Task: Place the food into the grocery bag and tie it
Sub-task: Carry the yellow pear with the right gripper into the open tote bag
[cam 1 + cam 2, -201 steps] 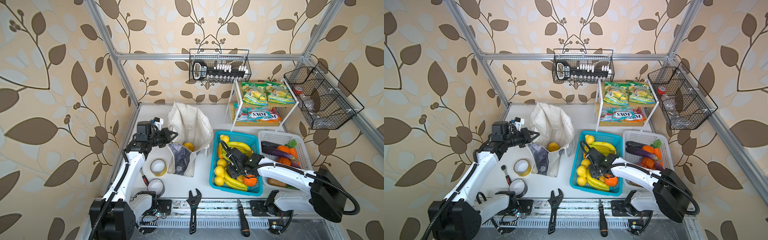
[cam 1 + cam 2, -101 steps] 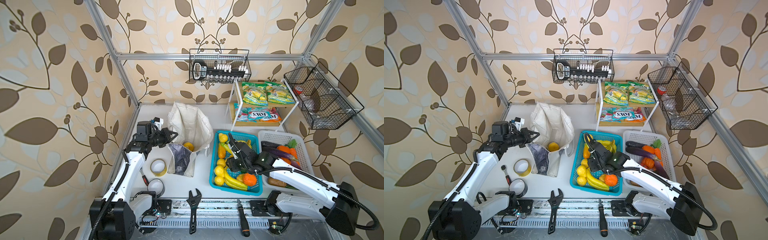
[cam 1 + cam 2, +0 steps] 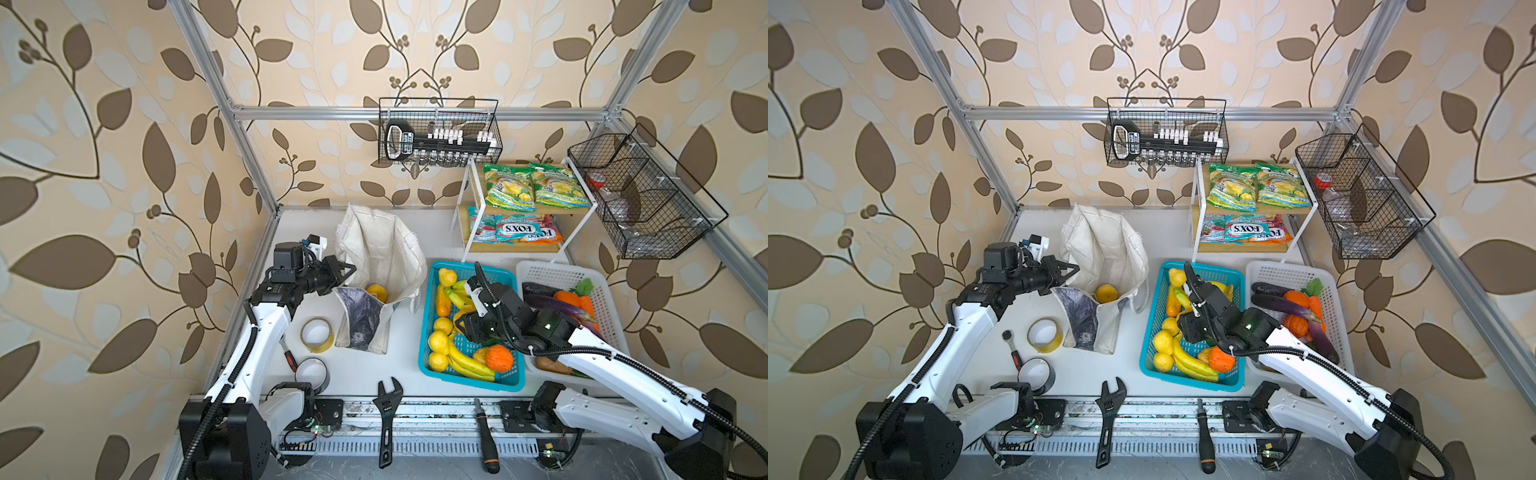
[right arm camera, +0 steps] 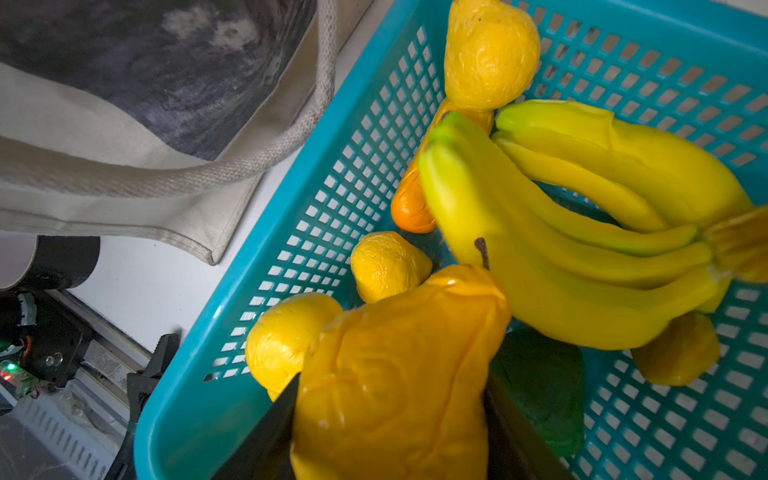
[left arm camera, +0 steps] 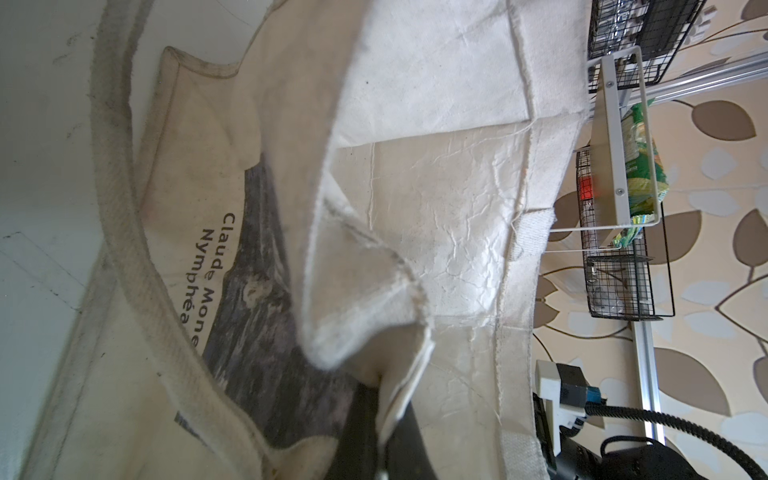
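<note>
Both top views: bright, even light falling from overhead, colours showing clean. Only faint soft shadows lying on table (image 3: 361, 374) beside bag (image 3: 382, 245) and blue basket (image 3: 469, 380). Frame bars (image 3: 316, 111) bowing toward picture edges, wide lens stretching corners. Snack packets (image 3: 536, 187) throwing small glints.

Left wrist view: bag fold nearest lens blurring, printed lettering farther off reading sharp, wallpaper (image 5: 706, 208) washing out pale.

Right wrist view: yellow fruit (image 4: 395, 395) close to lens going soft, bananas (image 4: 561, 249) shining with glossy highlights, stem end smearing at picture edge.

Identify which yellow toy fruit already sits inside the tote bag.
The round yellow-orange fruit visible through the tote bag's open mouth; the other yellow fruits are in or just above the blue basket.
</note>
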Robot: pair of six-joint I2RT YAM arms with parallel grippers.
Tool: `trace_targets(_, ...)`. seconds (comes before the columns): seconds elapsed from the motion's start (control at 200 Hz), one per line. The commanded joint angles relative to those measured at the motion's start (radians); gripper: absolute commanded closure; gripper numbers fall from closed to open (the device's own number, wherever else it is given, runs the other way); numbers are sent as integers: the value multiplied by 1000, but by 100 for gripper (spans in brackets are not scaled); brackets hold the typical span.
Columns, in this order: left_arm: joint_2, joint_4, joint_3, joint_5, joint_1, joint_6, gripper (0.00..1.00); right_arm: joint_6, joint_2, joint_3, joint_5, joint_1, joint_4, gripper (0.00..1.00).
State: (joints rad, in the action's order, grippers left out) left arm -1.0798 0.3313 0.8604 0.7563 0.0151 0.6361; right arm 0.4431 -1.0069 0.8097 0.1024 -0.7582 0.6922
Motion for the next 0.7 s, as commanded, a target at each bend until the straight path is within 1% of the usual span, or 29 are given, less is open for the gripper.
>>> trace_targets(0.0, 18, -43, -4, 38, 9, 5, 100, -20, -68, -39, -25, 7, -1, 55)
trace_targets(0.09, 15, -37, -1, 40, 9, 4, 100, -11, -57, -35, -60, 7, -43, 55)
trace_targets(0.16, 17, -39, -3, 38, 9, 4, 100, -13, -33, -17, -56, 7, -54, 55)
trace_targets(0.3, 8, -48, -3, 44, 9, 11, 100, -52, -27, 104, -16, 7, -8, 54)
trace_targets(0.385, -1, -56, 2, 56, 9, 19, 100, -76, -47, 198, -15, 7, -12, 54)
trace_targets(0.525, -4, -42, 29, 55, 8, 13, 100, -121, -157, 389, -25, 2, -33, 53)
trace_targets(0.59, 1, -31, 39, 33, 2, 13, 100, -143, -237, 499, -29, -24, -49, 54)
trace_targets(0.695, -1, -13, 58, 32, -4, 4, 100, -163, -373, 657, -46, -73, -84, 53)
